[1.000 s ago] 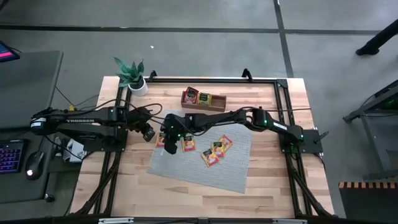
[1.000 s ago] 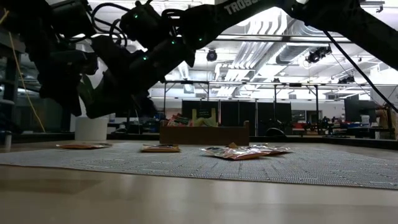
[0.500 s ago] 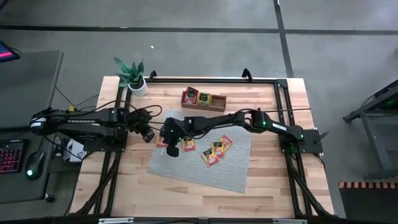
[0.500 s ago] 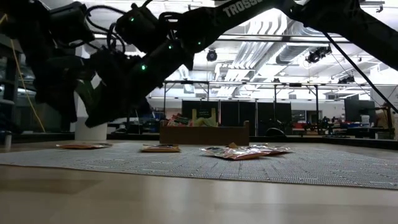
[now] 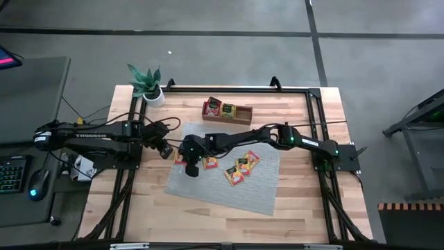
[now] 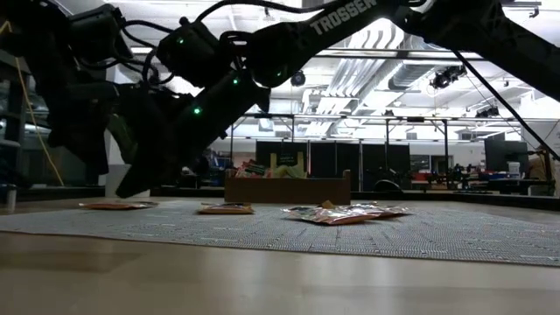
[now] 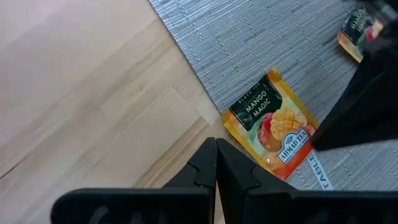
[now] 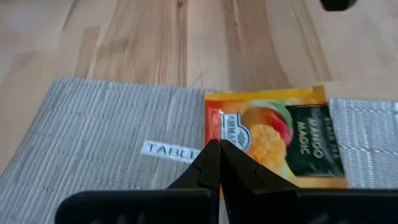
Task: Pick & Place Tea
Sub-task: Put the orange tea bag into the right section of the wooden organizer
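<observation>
I find the mango sachet lying flat at the mat edge on the tabletop. Right fingers clenched, empty, just above it; left fingers clenched nearby. I judge it light, thin, slippery: pinch an edge.

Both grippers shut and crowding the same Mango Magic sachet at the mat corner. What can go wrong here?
1. The right gripper is shut right over the Mango Magic sachet. Unless it opens first, it will probably push the sachet rather than grasp it.
2. The left gripper points at the same sachet, with the right arm close by, so the arms might collide.
3. The sachet lies flat at the edge of the grey mat, so a nudge could slide it onto the wooden table.
</observation>
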Tool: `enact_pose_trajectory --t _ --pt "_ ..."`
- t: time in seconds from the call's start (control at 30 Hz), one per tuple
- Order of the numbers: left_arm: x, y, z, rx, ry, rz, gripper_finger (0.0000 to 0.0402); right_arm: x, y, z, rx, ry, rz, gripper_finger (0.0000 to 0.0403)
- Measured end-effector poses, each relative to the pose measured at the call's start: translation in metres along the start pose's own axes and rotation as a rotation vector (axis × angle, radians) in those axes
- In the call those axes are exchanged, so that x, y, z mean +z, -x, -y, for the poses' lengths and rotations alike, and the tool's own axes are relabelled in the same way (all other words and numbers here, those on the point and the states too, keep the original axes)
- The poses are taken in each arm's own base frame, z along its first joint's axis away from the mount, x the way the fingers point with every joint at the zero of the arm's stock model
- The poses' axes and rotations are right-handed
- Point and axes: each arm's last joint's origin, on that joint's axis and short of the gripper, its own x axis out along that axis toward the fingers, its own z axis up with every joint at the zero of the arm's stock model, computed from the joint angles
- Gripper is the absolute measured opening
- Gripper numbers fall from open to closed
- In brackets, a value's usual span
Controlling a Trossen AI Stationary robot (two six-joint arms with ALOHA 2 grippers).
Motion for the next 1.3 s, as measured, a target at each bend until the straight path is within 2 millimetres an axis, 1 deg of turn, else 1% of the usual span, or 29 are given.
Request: enact_pose_trajectory --t 0.27,0.47,0.63,0.73,0.8,0.87,1.07,1.2,1.3 --pt "0.0 0.0 0.0 0.0 0.0 0.0 0.0 -0.013 -0.01 -0.002 0.013 -0.066 -0.055 0.0" --pt "0.0 0.0 0.0 -0.004 0.019 -0.004 0.0 -0.022 -0.012 -0.001 0.019 -0.1 -0.114 0.0" --pt "0.002 0.0 0.004 -0.094 0.025 -0.019 0.0 -0.031 -0.014 0.001 0.031 -0.151 -0.148 0.0" --pt "0.002 0.0 0.006 -0.145 0.046 -0.038 0.0007 -0.033 -0.015 0.002 0.031 -0.152 -0.152 0.0" --pt "0.002 0.0 0.007 -0.158 0.048 -0.053 0.0023 -0.033 -0.015 0.002 0.032 -0.152 -0.15 0.0" --pt "0.002 -0.002 0.008 -0.16 0.049 -0.066 0.0048 -0.033 -0.015 0.002 0.035 -0.156 -0.145 0.0" --pt "0.003 -0.004 0.01 -0.19 0.091 -0.094 0.0149 -0.033 -0.016 0.001 0.036 -0.163 -0.14 0.0" --pt "-0.001 -0.014 0.009 -0.206 0.14 -0.147 0.0203 -0.033 -0.016 0.001 0.039 -0.163 -0.134 0.0" --pt "-0.007 -0.025 0.007 -0.233 0.166 -0.167 0.0228 -0.033 -0.016 0.001 0.04 -0.162 -0.129 0.0"
